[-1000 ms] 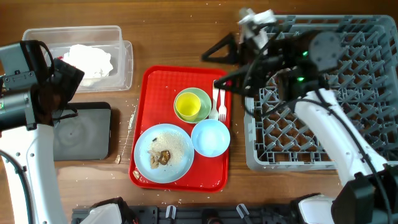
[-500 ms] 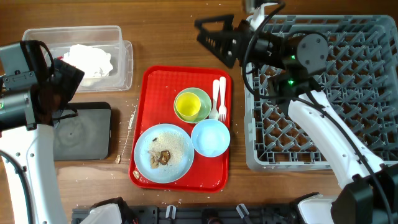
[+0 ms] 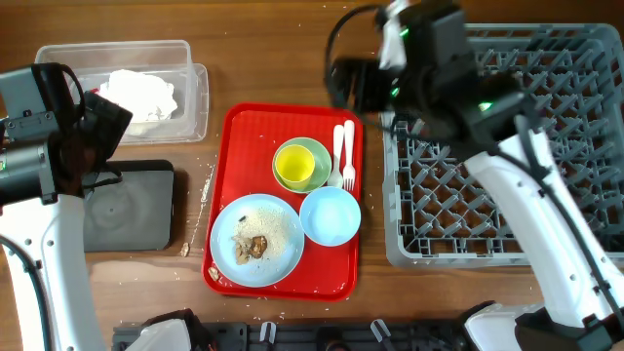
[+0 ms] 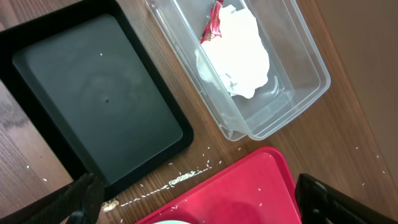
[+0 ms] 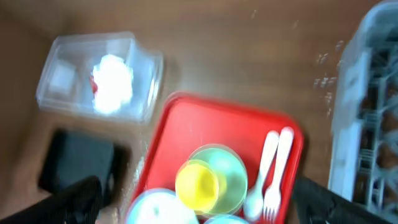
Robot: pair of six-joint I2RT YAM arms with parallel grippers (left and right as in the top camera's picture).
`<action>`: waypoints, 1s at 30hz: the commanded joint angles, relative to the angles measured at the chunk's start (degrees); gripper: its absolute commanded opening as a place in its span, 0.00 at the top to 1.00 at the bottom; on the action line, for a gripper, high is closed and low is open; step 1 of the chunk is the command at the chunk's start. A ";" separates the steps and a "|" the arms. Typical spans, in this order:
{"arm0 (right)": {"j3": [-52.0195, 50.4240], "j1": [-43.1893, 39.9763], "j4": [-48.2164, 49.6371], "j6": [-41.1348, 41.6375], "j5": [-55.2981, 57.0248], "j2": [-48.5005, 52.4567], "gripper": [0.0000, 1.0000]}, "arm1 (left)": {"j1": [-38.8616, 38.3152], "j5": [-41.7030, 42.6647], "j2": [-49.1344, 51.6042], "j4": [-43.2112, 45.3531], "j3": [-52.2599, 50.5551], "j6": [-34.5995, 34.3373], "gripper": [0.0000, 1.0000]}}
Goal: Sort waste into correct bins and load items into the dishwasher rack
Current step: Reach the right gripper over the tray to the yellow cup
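Here, crumpled napkins [image 4: 239,53] in clear rectangular tub [image 4: 291,94].

Left gripper [image 4: 208,202]: jaws spread wide, pointing down.
Right gripper [image 5: 202,205]: jaws spread wide, tilted down, view blurred.
Left arm [image 3: 49,253]: white link behind its gripper.
Right arm [image 3: 531,210]: white link angled away behind its gripper.

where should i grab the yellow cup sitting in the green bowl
Take the yellow cup by its rim, straight down from above, one finger inside, one outside. It stands mouth-up, nested in the pale green bowl, whose wall likely blocks a side grip.
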 commanded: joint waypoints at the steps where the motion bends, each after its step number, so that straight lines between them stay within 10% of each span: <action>1: 0.66 6.67 -6.78 -6.23 0.22 5.86 0.01 | 0.37 -0.50 -0.11 0.11 0.20 -0.11 0.00; 12: 4.94 15.65 -2.25 -5.79 -10.93 20.65 0.01 | 0.37 -0.50 -0.11 0.11 0.20 -0.11 0.00; 16: 4.39 18.21 2.47 3.02 4.24 21.03 0.36 | 0.37 -0.50 -0.11 0.11 0.20 -0.11 0.00; 30: 4.42 21.90 -1.97 14.53 17.29 30.29 0.49 | 0.37 -0.50 -0.11 0.11 0.20 -0.11 0.00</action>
